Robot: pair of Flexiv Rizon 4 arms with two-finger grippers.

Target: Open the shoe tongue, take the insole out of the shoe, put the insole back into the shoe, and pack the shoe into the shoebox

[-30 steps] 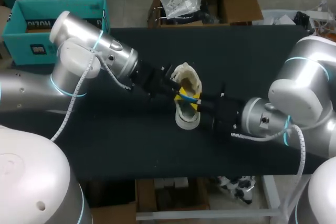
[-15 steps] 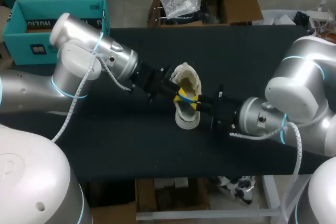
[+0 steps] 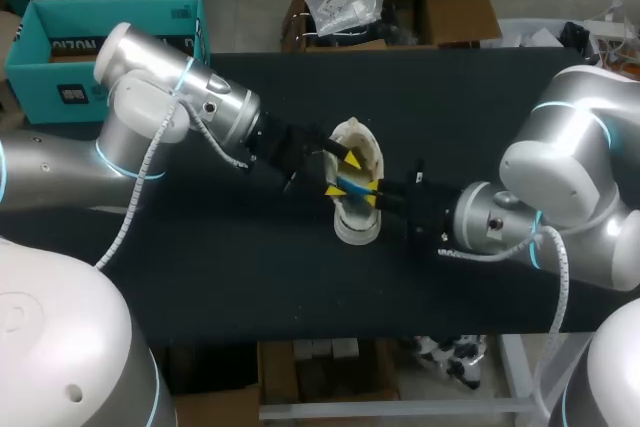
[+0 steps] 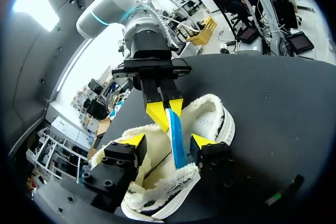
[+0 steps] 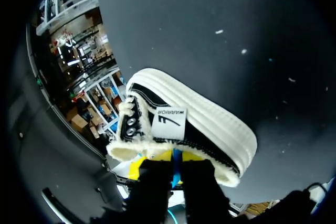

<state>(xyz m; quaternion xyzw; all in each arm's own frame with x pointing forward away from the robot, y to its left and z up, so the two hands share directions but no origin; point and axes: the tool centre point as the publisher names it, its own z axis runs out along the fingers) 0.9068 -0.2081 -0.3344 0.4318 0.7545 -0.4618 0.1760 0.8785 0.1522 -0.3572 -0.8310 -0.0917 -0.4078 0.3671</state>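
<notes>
A white fleece-lined shoe with a black side lies mid-table, its opening facing up. A thin blue insole stands on edge in the opening. My right gripper comes in from the right and is shut on the insole's edge; the left wrist view shows that gripper pinching the blue strip. My left gripper is over the shoe's opening, open, with a yellow tip on each side of the insole and not touching it.
A teal open box stands at the table's back left corner, behind my left arm. The black table is bare to the right, back and front of the shoe.
My left gripper has opened and let go of the insole. My right gripper closed on the insole and now holds it alone. The shoe has stayed in place.
</notes>
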